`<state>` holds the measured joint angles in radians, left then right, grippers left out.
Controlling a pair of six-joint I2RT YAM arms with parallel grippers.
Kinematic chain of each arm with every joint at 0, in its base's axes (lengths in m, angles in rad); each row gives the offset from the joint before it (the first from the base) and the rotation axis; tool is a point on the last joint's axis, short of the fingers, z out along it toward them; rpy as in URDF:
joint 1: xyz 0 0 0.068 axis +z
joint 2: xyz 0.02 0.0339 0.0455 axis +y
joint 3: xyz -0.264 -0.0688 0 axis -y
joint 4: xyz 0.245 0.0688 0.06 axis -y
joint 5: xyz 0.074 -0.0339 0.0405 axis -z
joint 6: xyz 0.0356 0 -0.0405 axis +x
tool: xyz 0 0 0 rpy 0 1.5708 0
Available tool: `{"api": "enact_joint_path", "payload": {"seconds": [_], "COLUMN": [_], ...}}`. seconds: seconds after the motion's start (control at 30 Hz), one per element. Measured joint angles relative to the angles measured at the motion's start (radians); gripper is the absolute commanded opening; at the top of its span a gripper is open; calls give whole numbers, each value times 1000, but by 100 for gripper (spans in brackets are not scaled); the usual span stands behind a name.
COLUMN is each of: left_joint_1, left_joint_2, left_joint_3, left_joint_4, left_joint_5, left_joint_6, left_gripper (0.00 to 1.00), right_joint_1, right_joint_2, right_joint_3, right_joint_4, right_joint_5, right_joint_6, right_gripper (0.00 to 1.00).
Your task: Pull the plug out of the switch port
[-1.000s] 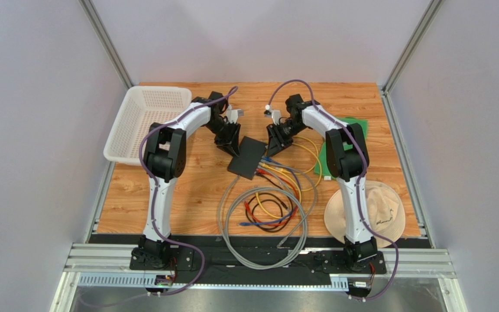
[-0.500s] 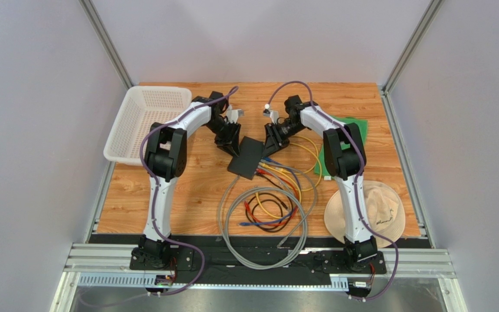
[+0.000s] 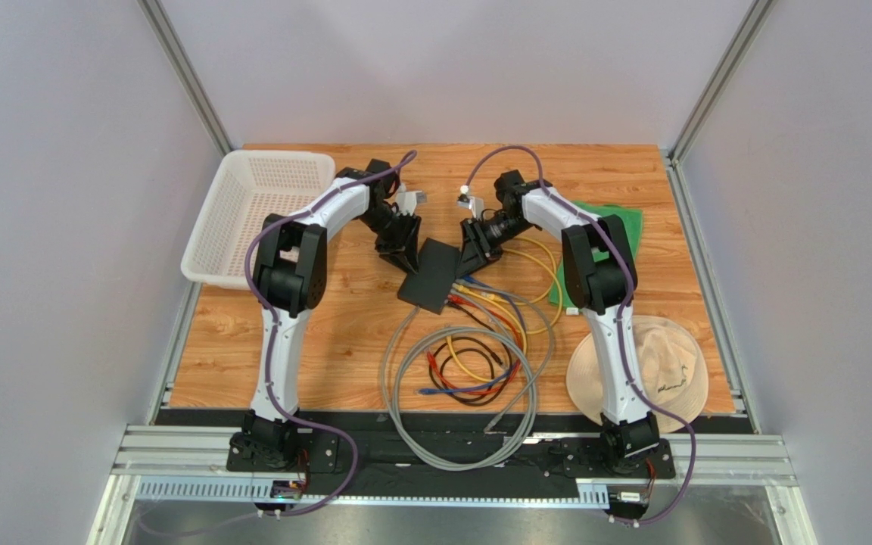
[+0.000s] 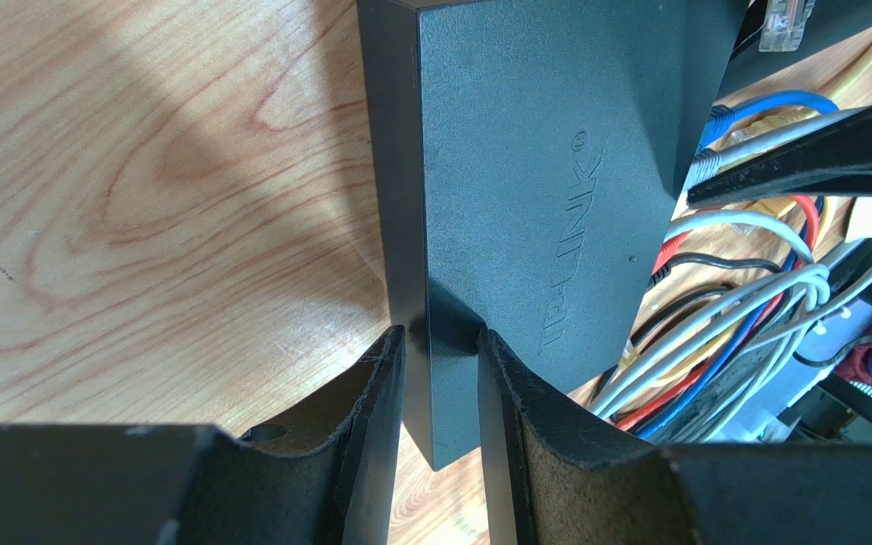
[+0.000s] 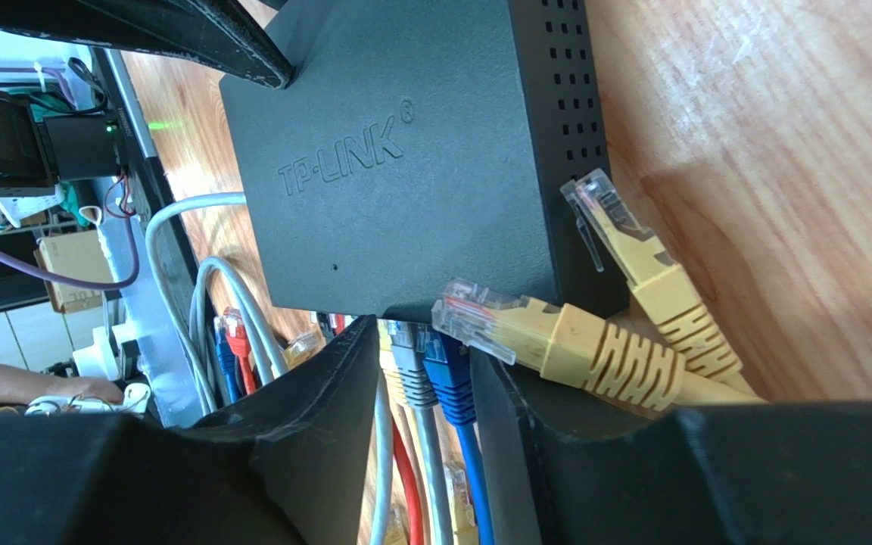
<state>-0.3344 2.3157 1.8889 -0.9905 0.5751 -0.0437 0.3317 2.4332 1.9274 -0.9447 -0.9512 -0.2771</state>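
Observation:
The black switch (image 3: 432,276) lies mid-table, tilted, with its ports facing the cable bundle. My left gripper (image 3: 410,254) is shut on its left edge, which sits between the fingers (image 4: 438,335) in the left wrist view. A grey plug (image 5: 403,363) and a blue plug (image 5: 449,375) sit side by side in the ports of the switch (image 5: 407,148). My right gripper (image 5: 424,329) has its jaws close against these two plugs, one finger on each side. In the top view the right gripper (image 3: 472,252) is at the switch's port edge.
Two loose yellow plugs (image 5: 543,335) lie against the switch's side by my right finger. Coils of grey, red, blue and yellow cable (image 3: 469,375) spread toward the arm bases. A white basket (image 3: 253,210) stands far left, with a green mat (image 3: 625,224) and a beige hat (image 3: 657,369) on the right.
My right gripper has slid a little to the left, in against the switch's port edge. The left gripper and the switch have stayed put.

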Motion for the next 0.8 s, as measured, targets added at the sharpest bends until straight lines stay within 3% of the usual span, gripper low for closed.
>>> {"api": "enact_joint_path", "payload": {"seconds": [0.6,0.7,0.73,0.8], "left_joint_1": [0,0,0,0], "left_joint_2": [0,0,0,2], "left_joint_3": [0,0,0,2], "left_joint_4": [0,0,0,-2], "left_joint_5": [0,0,0,0], "left_joint_6": [0,0,0,1], "left_gripper": [38,38,38,38], "right_joint_1": [-13,-14,-14,-13], "right_joint_2": [19,19,19,21], "right_joint_3": [4,4,4,4], "right_joint_4": [3,2,5,6], "right_joint_5": [-29,-27,-9,-4], "right_joint_6": [42,51,53,58], "right_gripper": [31,25,16,12]}}
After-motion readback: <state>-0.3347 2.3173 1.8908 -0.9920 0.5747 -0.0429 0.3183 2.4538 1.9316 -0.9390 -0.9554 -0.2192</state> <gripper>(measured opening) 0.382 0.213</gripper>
